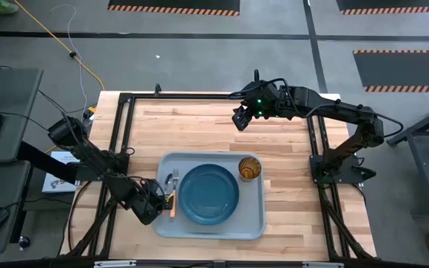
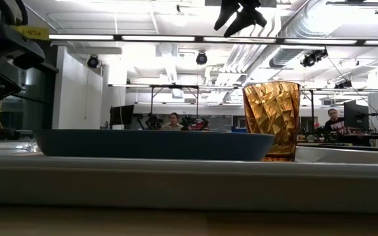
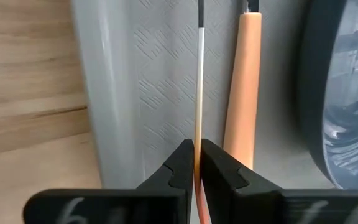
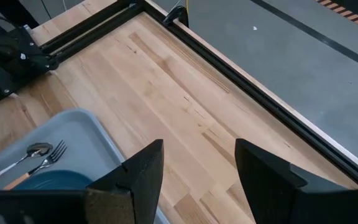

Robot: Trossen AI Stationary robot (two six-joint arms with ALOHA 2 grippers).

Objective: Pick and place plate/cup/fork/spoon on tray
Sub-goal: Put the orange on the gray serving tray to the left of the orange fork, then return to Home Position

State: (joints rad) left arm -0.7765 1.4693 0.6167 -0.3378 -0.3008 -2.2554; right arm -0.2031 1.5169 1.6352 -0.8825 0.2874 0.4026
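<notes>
The grey-blue tray (image 1: 255, 219) lies at the table's near middle. On it sit the dark blue plate (image 1: 209, 195) and the amber cup (image 1: 249, 168), which stands upright at the tray's far right corner. The fork (image 4: 50, 155) and the spoon (image 4: 36, 150) lie side by side along the tray's left edge, heads toward the far side. My left gripper (image 1: 162, 199) is at their handle ends, shut on the spoon. My right gripper (image 1: 240, 119) is open and empty, high over the table's far middle. My left gripper pinches the spoon's orange handle end (image 3: 197, 163) between its two fingers, which lie along the spoon and come from the table's near-left side. The handle shows edge-on as a thin line. The spoon's head (image 4: 37, 149) is low over the tray; whether it rests there I cannot tell.
The fork's orange handle (image 3: 244, 93) lies right beside the held spoon, between it and the plate's rim (image 3: 309, 93). The tray's left rim (image 3: 98, 93) is on the other side. Bare wood spreads across the table's far half (image 1: 199, 126). A black frame borders the table.
</notes>
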